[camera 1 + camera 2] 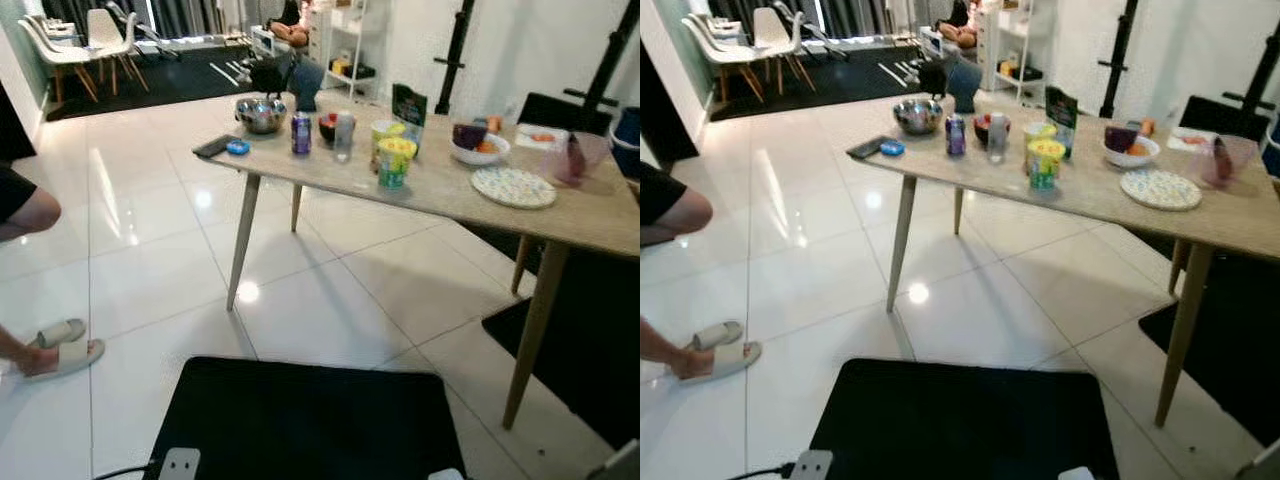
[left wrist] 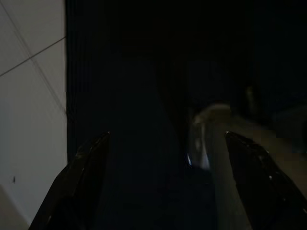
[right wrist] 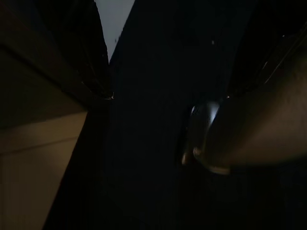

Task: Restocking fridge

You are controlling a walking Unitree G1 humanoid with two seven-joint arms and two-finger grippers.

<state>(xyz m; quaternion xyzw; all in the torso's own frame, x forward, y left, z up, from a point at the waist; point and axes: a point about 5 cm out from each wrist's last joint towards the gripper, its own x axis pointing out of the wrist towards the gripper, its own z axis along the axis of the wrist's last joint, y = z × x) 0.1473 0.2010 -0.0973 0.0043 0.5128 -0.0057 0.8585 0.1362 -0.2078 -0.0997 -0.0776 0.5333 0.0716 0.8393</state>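
**Table ahead, arms hanging**

We face a wooden table (image 1: 450, 190) on white tile floor (image 1: 150, 230), a black mat (image 1: 300, 420) at our feet. A purple can (image 1: 301, 132) stands near its left end. Our left gripper (image 2: 168, 158) hangs spread apart; the right's fingers we cannot tell.

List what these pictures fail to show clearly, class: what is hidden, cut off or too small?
- Purple can label: too small to read, head views.
- Steel bowl contents: hidden by its rim.
- Person: cut off by the left edge.
- Left gripper: wrist view too dark for surroundings.
- Table: cut off at the right edge.
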